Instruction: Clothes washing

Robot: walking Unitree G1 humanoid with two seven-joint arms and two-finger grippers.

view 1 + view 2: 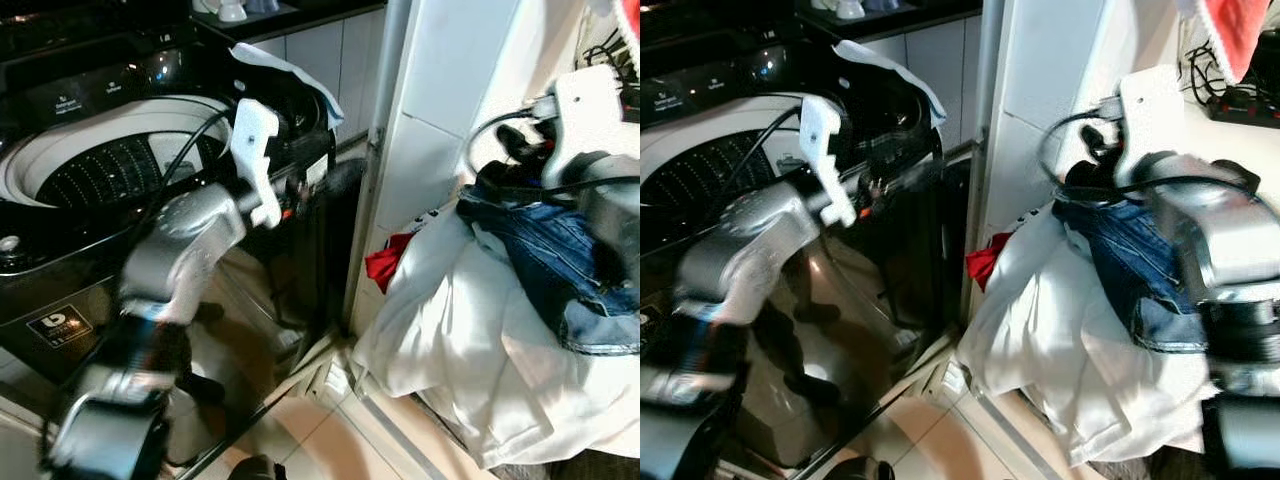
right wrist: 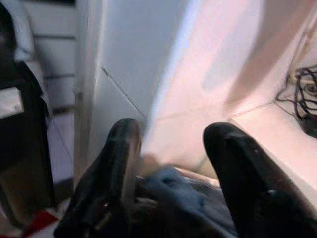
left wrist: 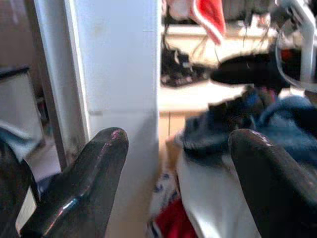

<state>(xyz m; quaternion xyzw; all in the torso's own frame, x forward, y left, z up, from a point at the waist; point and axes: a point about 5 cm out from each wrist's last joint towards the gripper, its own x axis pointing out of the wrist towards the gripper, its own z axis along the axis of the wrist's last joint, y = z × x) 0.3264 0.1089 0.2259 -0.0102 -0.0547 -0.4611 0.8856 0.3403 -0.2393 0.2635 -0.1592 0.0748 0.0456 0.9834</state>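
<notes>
A black top-loading washing machine stands at the left, its lid up and its drum showing. A pile of laundry lies at the right: a blue denim garment on top of white clothes, with a red cloth at the pile's left edge. My right gripper is open, and its fingers straddle the top of the denim. My left gripper is open with nothing in it. It hangs beside the washer's right front corner, pointing toward the pile.
A white tiled pillar rises between washer and pile. A pale cloth drapes over the washer's back right corner. Black cables and a red-pink cloth are above the pile. Light floor tiles run below.
</notes>
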